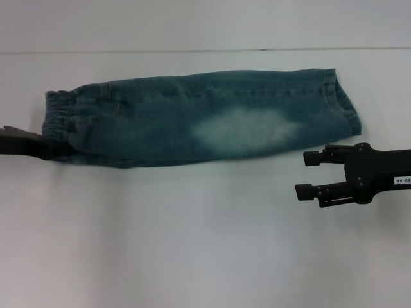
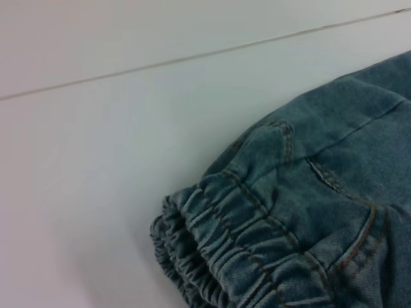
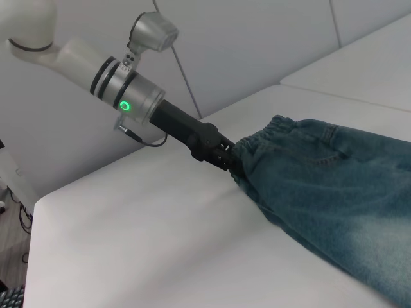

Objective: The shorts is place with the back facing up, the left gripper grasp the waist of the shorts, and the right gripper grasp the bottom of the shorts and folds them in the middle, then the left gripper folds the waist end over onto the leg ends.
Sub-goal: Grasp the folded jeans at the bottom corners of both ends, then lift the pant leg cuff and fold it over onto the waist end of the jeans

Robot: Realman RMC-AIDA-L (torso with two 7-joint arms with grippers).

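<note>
The shorts lie flat across the table, folded lengthwise into one long band of faded denim. Their waist end with the crinkled elastic is at the left, and the leg ends are at the right. My left gripper is at the near corner of the waist and is closing on it; the right wrist view shows the left gripper at the waistband. My right gripper hovers open just in front of the leg ends, holding nothing. The left wrist view shows only the elastic waistband and a pocket seam.
The white table stretches bare in front of the shorts. A thin seam line runs across the table behind them. In the right wrist view the table's edge drops off beyond the left arm.
</note>
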